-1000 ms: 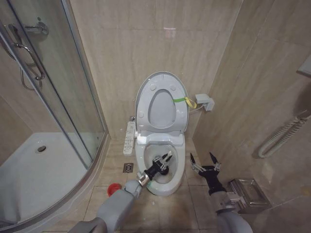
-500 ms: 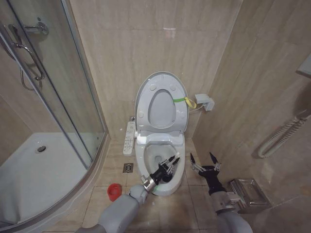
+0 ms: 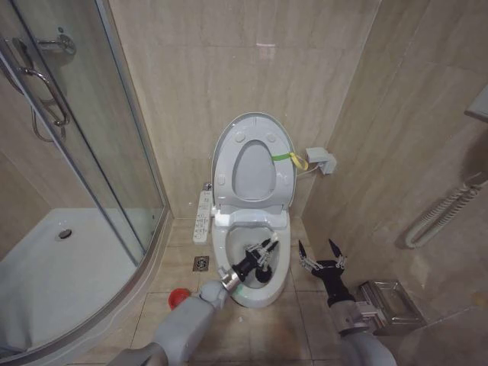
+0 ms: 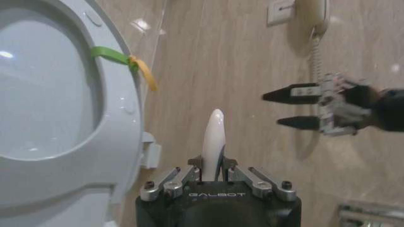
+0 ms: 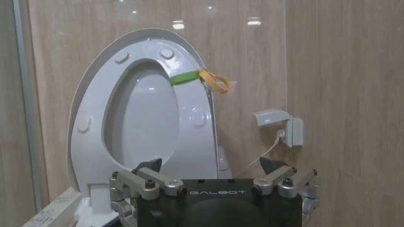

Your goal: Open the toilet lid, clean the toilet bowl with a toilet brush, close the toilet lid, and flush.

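Observation:
The toilet lid (image 3: 254, 171) and its seat ring stand raised against the wall, with a yellow-green strap (image 3: 284, 157) on one edge. Below them the white toilet bowl (image 3: 252, 298) lies uncovered. My left gripper (image 3: 260, 255) hangs over the bowl, shut on the toilet brush (image 3: 272, 245). The brush's slim pale handle (image 4: 214, 137) sticks out between the fingers, and its dark head points down into the bowl. My right gripper (image 3: 320, 252) hovers open just right of the bowl, holding nothing. It also shows in the left wrist view as the right gripper (image 4: 285, 109) and from its own wrist as the right gripper (image 5: 208, 166).
A small red holder (image 3: 178, 298) stands on the floor left of the bowl, near a floor drain (image 3: 200, 264). A white button panel (image 3: 203, 216) flanks the toilet. A glass shower enclosure (image 3: 84, 175) is on the left. A metal rack (image 3: 386, 303) sits low on the right wall.
The left gripper with the brush swung toward the bowl's front right rim, then came back toward the middle of the bowl. The right arm has not moved.

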You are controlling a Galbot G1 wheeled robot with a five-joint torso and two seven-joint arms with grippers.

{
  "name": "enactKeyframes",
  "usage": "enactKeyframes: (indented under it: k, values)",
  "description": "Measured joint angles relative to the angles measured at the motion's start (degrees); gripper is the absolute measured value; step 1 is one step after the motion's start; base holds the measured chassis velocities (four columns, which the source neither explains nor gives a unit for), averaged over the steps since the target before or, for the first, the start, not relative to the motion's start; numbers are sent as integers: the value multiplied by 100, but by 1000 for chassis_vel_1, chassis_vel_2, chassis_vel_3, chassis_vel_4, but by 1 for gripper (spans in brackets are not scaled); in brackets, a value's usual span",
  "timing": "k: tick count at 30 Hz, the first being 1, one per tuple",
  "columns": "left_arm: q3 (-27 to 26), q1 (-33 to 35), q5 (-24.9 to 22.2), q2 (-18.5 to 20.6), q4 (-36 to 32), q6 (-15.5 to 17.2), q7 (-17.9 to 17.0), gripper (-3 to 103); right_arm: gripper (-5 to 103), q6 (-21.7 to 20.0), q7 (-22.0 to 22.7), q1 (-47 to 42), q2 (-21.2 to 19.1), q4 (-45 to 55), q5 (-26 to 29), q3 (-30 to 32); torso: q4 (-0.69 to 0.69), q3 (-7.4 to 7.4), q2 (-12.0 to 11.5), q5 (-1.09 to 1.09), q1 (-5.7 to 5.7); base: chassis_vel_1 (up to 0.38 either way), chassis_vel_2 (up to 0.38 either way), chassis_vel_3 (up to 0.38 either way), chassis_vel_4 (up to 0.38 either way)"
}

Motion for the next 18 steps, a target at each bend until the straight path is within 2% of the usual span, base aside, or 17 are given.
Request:
enactKeyframes:
  k: [3,7,10,13,18]
  values:
    - [28,24,38,-35,62,-3,1,19,100,0,0,0,0,0,0,0,0,0,0,0,0,0,0,0,0]
    - [-244,-176,585,-80,827,-10,-55,20,100,0,0,0,0,-1,0,0,-1,0,0,-1,0,0,0,0,0]
    - [-369,-272,613,-33,1038,-2,-10,20,100,0,0,0,0,0,0,0,1,0,-1,1,0,0,0,0,0]
    - [-424,-296,609,27,1000,2,45,20,100,0,0,0,0,0,0,0,2,0,-1,0,1,0,0,0,0]
    - [-287,-181,328,119,474,2,109,20,100,0,0,0,0,0,0,0,-1,0,-1,0,1,0,0,0,0]
